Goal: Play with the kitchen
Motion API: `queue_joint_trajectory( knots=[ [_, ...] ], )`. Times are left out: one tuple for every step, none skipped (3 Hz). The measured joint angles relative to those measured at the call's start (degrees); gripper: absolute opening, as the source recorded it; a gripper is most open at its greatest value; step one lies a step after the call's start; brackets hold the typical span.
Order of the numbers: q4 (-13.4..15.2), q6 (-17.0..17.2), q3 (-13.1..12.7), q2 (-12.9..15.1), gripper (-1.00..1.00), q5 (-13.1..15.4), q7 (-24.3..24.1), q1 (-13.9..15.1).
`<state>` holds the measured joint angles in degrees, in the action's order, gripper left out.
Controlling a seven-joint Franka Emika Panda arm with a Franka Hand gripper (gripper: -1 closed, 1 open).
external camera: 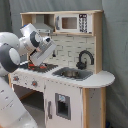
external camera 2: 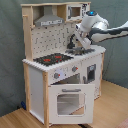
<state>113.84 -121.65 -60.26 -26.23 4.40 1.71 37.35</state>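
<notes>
A grey curtain is hanging behind everything in both exterior views, falling in soft vertical folds and filling the whole backdrop. In the second exterior view the curtain is reaching down to a light wooden floor, which is lying below it and spreading toward the second exterior view's right. A small dark patch is showing where curtain and floor are meeting. Light is falling evenly, casting only faint shadows on the floor.
</notes>
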Motion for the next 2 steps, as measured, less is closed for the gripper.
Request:
queue_joint_trajectory(
  knots=[
    [-1.74, 3.00, 0.06, 4.40, 1.00, 0.00, 1.91, 0.00],
    [-2.15, 6.62, 1.46, 7.87, 1.00, 0.00, 4.67, 0.01]
  ],
)
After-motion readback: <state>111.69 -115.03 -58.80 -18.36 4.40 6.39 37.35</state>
